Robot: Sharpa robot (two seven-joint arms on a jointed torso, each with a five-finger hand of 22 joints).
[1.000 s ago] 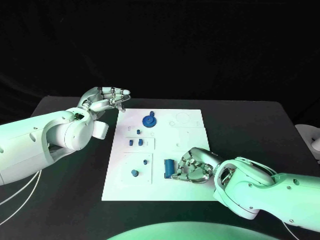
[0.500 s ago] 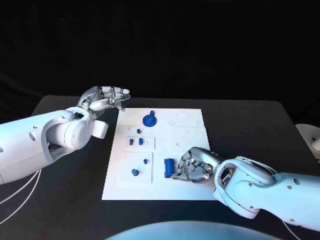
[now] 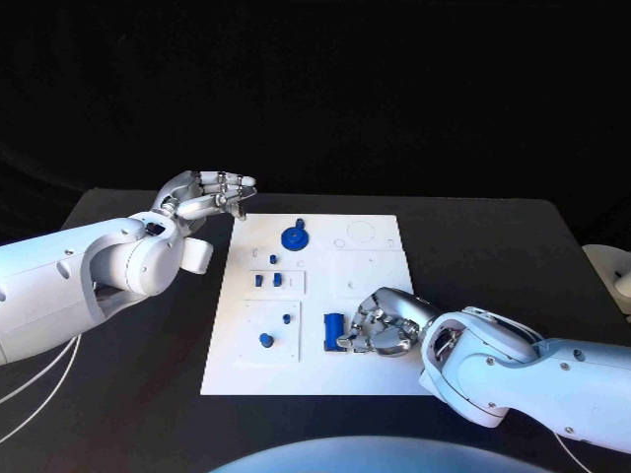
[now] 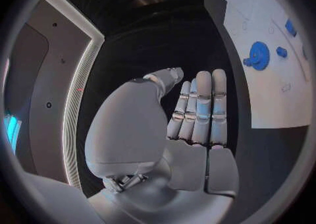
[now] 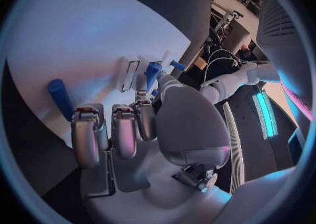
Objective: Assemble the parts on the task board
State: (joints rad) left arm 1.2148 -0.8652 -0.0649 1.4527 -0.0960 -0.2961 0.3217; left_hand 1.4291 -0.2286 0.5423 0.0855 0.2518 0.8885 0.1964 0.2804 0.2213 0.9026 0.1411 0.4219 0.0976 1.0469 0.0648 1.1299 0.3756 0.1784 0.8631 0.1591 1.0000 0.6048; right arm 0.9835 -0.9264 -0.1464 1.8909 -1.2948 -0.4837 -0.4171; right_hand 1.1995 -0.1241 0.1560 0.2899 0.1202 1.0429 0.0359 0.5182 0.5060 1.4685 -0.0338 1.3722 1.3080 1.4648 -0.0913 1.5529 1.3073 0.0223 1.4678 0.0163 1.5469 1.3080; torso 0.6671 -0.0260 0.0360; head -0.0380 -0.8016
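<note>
Right hand [image 3: 380, 325]: shifted slightly toward the upper left of the frame since a second ago, closer over the blue cylinder [image 3: 334, 329] on the lower middle of the task board [image 3: 373, 266]; nothing else has moved. Its fingers [image 5: 125, 129] are curled inward beside the cylinder. The head view hides the contact; in the right wrist view a blue part lies right at the thumb and index fingertips, but no grasp is evident, fingers clenched on nothing.

Left hand [image 3: 209, 195]: raised at the upper left of the frame, off the board's far left corner, fingers [image 4: 200, 103] straight and close together, thumb alongside, holding nothing.

Task board: white plate, centre of the black bench [image 3: 501, 246].
- Round blue part [image 3: 296, 237], upper middle of the board.
- Two small blue parts [image 3: 267, 280], side by side in a recess below it.
- Small blue part [image 3: 286, 318], and another [image 3: 266, 340] lower left; shapes too small to make out.
</note>
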